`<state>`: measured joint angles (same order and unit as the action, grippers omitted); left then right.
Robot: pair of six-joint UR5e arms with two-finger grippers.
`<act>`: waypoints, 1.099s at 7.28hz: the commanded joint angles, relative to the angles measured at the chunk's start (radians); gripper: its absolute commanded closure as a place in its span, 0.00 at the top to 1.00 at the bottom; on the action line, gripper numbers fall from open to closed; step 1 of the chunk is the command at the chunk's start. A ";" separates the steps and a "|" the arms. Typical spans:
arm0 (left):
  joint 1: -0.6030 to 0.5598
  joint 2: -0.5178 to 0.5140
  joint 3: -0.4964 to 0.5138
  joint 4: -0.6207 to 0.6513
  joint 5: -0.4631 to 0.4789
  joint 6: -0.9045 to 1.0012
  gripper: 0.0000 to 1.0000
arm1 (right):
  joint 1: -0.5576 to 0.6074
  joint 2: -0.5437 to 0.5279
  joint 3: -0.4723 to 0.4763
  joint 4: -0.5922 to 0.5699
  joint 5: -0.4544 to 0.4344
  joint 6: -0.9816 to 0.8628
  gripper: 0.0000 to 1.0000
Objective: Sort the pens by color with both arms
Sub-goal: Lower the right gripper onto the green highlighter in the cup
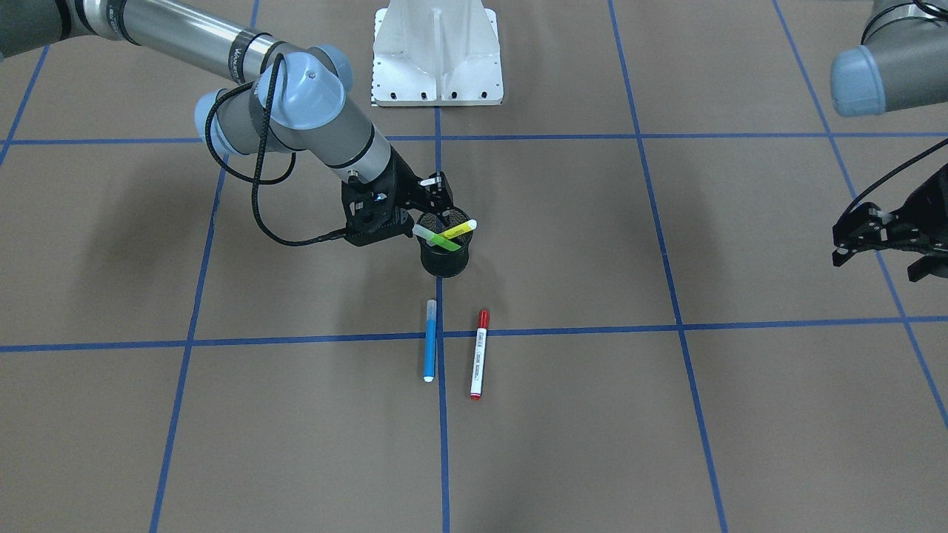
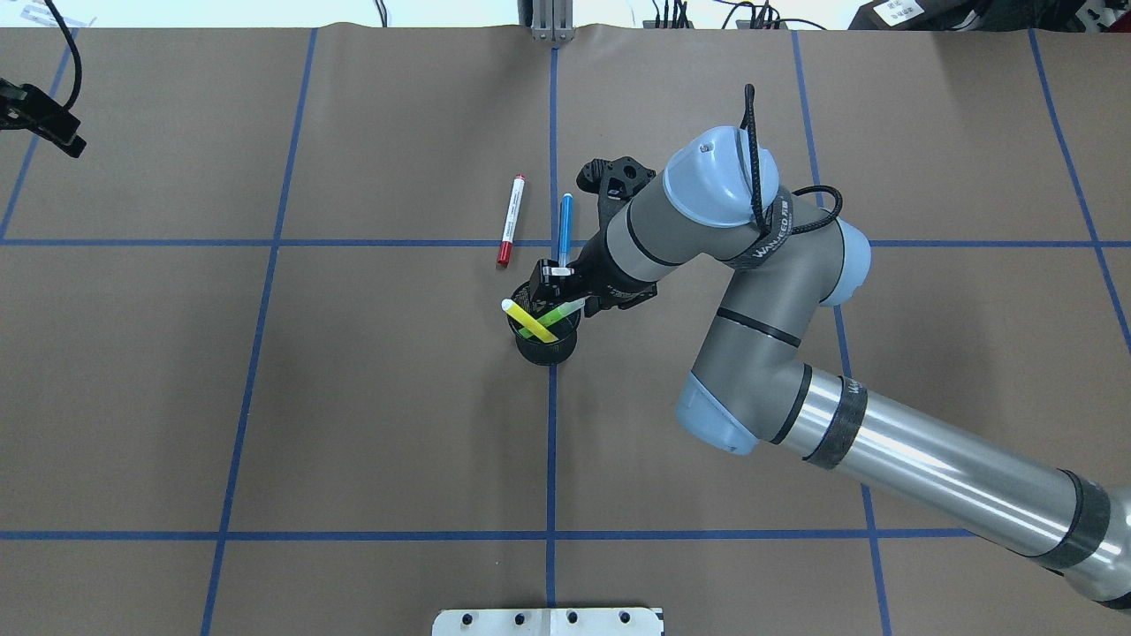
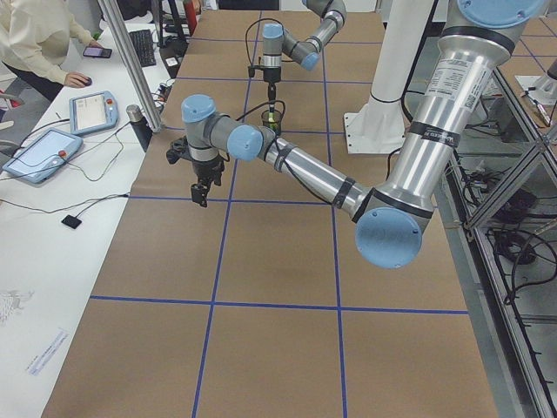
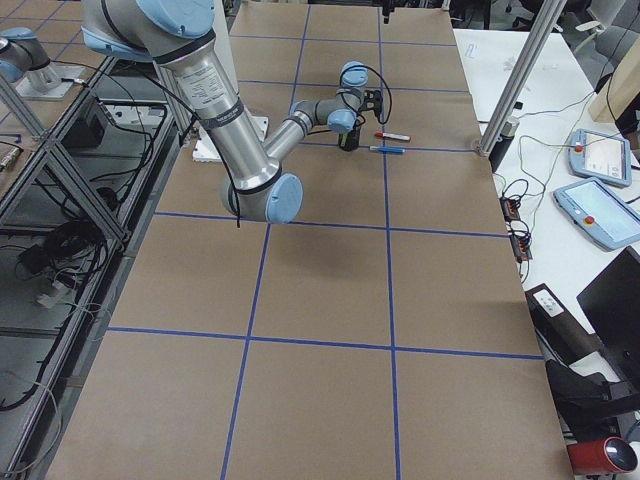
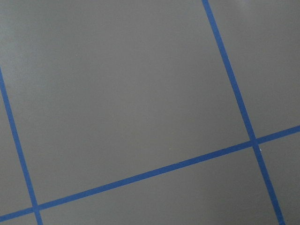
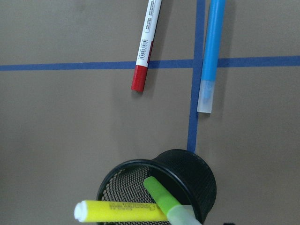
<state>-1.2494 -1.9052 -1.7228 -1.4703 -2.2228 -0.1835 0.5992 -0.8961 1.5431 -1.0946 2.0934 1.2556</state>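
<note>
A black mesh cup [image 1: 444, 263] [image 2: 546, 352] holds a green pen [image 1: 444, 241] [image 6: 161, 194] and a yellow pen [image 1: 463, 227] [image 6: 122, 212], both leaning and crossed. Beyond the cup, a blue pen [image 2: 565, 225] [image 6: 213, 42] and a white pen with a red cap [image 2: 511, 221] [image 6: 147, 37] lie side by side on the paper. My right gripper [image 2: 552, 281] [image 1: 433, 194] hangs at the cup's rim, close to the green pen's cap; its jaws are still open. My left gripper [image 1: 878, 259] [image 2: 53, 132] hovers open and holds nothing, far off at the table's side.
Blue tape lines divide the brown paper into squares. The white pedestal [image 1: 437, 59] [image 2: 548, 623] stands at the robot's edge of the table. A person [image 3: 35, 43] sits at a side table with tablets [image 3: 91, 109]. The left wrist view shows only paper and tape.
</note>
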 commanded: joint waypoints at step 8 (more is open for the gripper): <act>0.001 0.002 0.009 -0.012 0.000 -0.001 0.99 | 0.033 0.000 -0.001 -0.011 0.046 0.001 0.47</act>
<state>-1.2487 -1.9041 -1.7134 -1.4818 -2.2227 -0.1841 0.6334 -0.8953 1.5449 -1.1053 2.1414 1.2563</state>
